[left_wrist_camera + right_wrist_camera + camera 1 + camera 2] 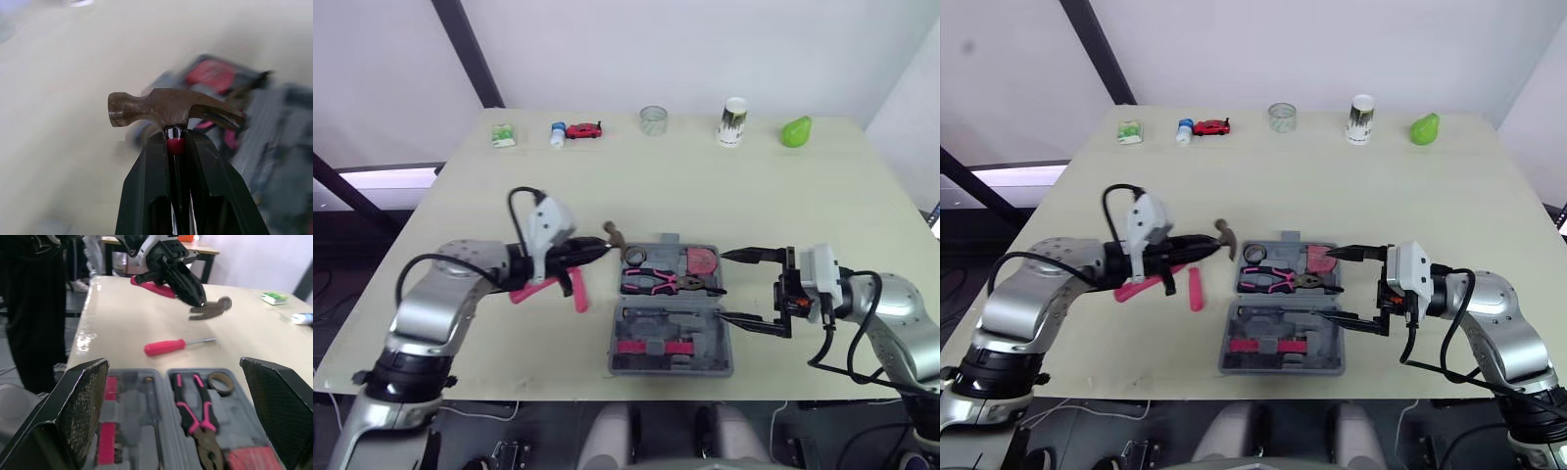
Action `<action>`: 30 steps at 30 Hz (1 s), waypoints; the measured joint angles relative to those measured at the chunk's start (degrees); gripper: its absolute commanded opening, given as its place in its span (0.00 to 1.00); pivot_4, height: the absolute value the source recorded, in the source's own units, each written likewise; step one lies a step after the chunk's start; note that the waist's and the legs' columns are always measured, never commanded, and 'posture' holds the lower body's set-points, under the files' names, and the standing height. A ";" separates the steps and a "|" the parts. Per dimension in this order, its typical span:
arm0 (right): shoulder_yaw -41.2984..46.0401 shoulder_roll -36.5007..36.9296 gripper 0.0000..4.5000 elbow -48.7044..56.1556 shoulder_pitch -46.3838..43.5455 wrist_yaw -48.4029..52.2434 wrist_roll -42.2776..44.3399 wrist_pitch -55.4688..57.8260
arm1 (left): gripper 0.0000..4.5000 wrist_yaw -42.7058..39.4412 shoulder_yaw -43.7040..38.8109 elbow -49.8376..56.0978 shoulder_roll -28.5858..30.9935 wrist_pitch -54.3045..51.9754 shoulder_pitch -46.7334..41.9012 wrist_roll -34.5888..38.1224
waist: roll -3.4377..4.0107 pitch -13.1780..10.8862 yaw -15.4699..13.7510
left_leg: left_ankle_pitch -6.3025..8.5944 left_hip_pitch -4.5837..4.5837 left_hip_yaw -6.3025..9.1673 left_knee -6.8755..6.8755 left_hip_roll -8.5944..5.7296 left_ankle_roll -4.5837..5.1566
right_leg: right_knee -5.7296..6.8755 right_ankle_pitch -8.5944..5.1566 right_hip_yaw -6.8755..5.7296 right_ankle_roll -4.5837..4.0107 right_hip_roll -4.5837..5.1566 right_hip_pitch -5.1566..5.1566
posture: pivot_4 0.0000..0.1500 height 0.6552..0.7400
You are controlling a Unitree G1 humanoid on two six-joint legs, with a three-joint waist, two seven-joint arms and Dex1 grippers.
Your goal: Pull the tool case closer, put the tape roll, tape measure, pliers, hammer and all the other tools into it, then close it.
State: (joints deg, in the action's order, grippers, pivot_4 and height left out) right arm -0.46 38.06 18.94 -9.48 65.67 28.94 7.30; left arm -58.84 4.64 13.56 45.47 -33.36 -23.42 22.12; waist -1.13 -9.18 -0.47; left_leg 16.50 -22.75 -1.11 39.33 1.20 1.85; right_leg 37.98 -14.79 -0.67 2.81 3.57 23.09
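The grey tool case (722, 348) lies open near the table's front edge. In its far half lie pink-handled pliers (656, 283), a tape roll (634, 257) and a red tape measure (702, 260). My left gripper (597, 252) is shut on the hammer just below its brown head (166, 107), holding it above the table left of the case; the pink handle (533, 291) trails back under my wrist. A pink screwdriver (578, 290) lies on the table under the hammer. My right gripper (741, 289) stands wide open at the case's right side, holding nothing.
Along the far edge stand a small green-and-white box (503, 135), a small bottle (557, 134), a red toy car (584, 129), a clear cup (653, 120), a white can (733, 121) and a green object (795, 130). A person in dark trousers (34, 308) stands beside the table.
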 measured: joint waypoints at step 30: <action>17.02 7.43 1.00 1.24 22.12 6.31 2.05 -5.50 | 0.00 -11.86 34.07 -5.25 -16.53 -5.61 -17.52 -16.47 | 0.06 -0.03 -0.28 | 0.03 0.02 0.05 0.06 0.01 0.06 | 0.02 -0.01 0.24 0.02 -0.27 0.00 | 1.00 1.00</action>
State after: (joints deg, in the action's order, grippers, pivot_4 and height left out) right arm 16.56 45.49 20.18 12.64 71.98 30.99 1.79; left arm -70.70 38.71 8.31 28.94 -38.97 -40.94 5.65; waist -1.07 -9.22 -0.75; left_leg 16.52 -22.73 -1.07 39.40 1.21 1.90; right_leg 38.00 -14.80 -0.43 2.83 3.31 23.09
